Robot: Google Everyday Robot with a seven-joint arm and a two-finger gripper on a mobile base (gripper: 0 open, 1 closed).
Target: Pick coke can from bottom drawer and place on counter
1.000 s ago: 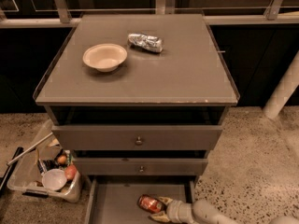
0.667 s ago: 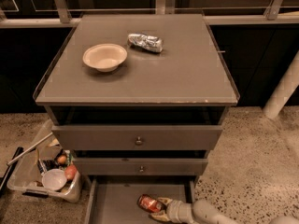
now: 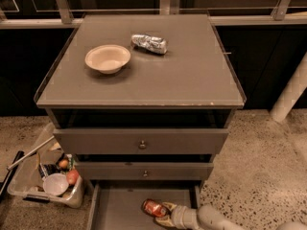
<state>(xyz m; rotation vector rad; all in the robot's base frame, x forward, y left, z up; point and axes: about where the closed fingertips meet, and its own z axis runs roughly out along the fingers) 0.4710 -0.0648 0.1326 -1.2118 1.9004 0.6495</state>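
Well above the gripper, the counter spans the cabinet top. Beneath the gripper lies the open bottom drawer. Far up and left of it sits a pale bowl, a crumpled silver can beside that. Against the gripper's left end lies the coke can, on its side in the drawer; whether the gripper clenches it cannot be told.

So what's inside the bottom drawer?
A red coke can lies on its side on the bottom drawer floor, with the gripper at one end, covering part of it. The drawer's back is hidden under the middle drawer, and its front runs out of view.
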